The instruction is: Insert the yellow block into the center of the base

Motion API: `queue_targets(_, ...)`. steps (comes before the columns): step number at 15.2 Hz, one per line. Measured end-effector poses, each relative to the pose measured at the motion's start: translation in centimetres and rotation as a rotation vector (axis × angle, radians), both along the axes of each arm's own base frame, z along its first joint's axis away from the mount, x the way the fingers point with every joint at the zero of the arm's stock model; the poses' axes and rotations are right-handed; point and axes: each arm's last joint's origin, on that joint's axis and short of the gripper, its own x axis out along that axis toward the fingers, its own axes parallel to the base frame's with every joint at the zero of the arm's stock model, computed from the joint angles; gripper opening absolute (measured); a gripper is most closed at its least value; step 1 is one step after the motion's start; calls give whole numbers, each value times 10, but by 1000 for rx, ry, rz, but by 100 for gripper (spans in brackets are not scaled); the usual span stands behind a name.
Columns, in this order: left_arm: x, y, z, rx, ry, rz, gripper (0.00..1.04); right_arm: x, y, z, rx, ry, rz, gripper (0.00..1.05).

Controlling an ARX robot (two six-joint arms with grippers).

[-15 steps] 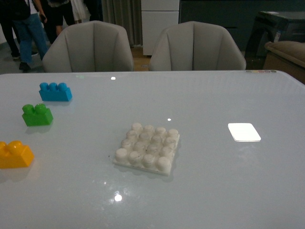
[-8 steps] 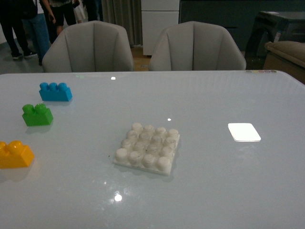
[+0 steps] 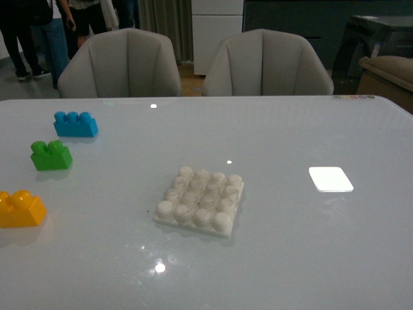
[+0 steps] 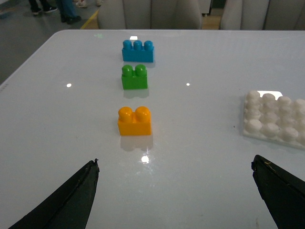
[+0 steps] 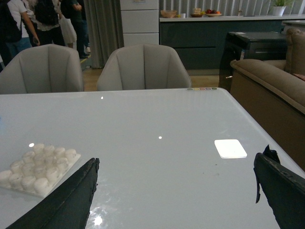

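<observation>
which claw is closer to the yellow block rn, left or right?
Left. The left claw is open with the yellow block straight ahead of it. The right claw is over by the studded plate and flat white patch; its camera doesn't show the block.

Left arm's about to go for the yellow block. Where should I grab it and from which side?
I'd grip the yellow block by its plain body under the studs, across its two short ends, coming from above. It stands upright, apart from the green brick, broad face toward the open left gripper.
</observation>
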Motion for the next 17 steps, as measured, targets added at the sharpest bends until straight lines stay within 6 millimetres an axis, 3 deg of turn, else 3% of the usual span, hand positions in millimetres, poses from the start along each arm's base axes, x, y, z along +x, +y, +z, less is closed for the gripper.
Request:
queue_targets(3, 25, -3, 17, -24, -55, -13, 98, 0, 0, 0, 0, 1, -1, 98)
queue_targets(5, 57, -1, 13, -32, -29, -44, 98, 0, 0, 0, 0, 1, -1, 98)
queue_targets(7, 104, 4, 14, -25, -22, -74, 98, 0, 0, 0, 0, 1, -1, 98)
queue_targets(9, 151, 10, -2, -39, 89, -71, 98, 0, 0, 0, 0, 1, -1, 98)
queue_targets(12, 200, 16, -39, -72, 269, -78, 98, 0, 0, 0, 0, 1, -1, 98)
queue_targets(14, 218, 24, -54, -103, 318, -56, 98, 0, 0, 0, 0, 1, -1, 98)
queue_targets(17, 226, 41, -69, -149, 345, 1, 98, 0, 0, 0, 0, 1, -1, 98)
